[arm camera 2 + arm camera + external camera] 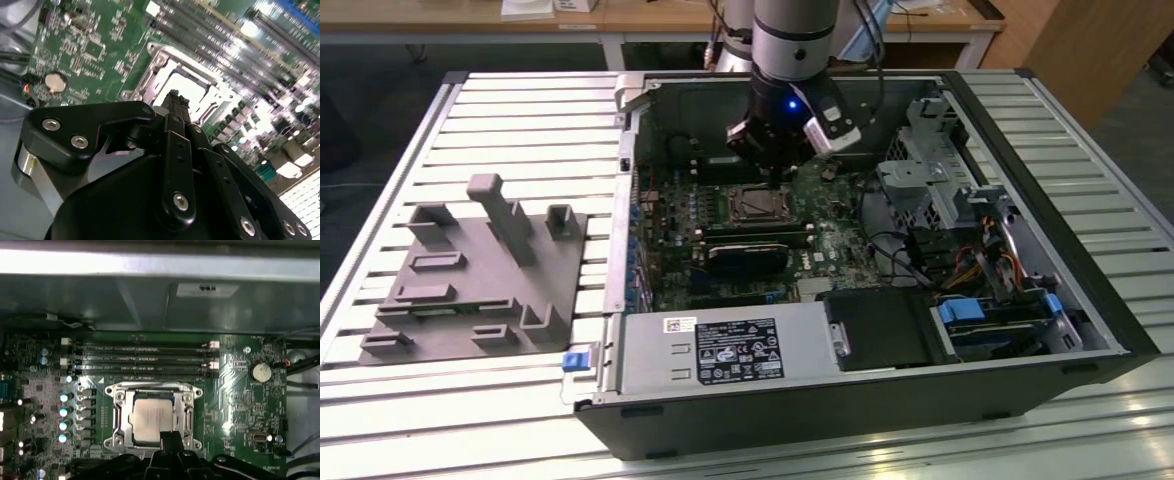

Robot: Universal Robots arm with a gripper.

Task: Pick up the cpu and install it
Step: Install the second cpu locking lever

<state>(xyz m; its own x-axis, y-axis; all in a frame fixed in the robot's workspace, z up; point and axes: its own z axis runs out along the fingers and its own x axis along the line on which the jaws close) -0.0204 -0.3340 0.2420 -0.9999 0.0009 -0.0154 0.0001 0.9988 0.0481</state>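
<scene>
One cpu point(154, 419): flat silver-topped square lying level inside the socket frame point(117, 412) on the motherboard point(235, 390), in the middle of the open case point(1067, 300).
Fixture plate point(454, 290): grey, on the slatted table at the exterior view's left, well apart from the case; no chip can be made out on it.
Power supply point(720, 350): near edge of the case, with a black sticker of dense print and a small white tag; none of it is read here.
Gripper point(170, 437): just over the near edge of the socket, fingers pressed together and pinching nothing; in the second wrist view its tips point(174, 97) point at the pale chip top.
Handling, as a judgement: light, stiff, smooth metal lid that is likely slippery; the underside contacts and the socket are fragile, so hold it by two opposite rims, kept level, never pressing the top hard.
Chip marking: faint lines on the lid, too small to read.
Case wall label point(207, 290): pale patch, print unreadable.
Coin cell point(260, 372): round, beside the socket, past the memory slots point(142, 357).
Drive cage point(934, 170): exterior view's right, with cables beside it.
</scene>
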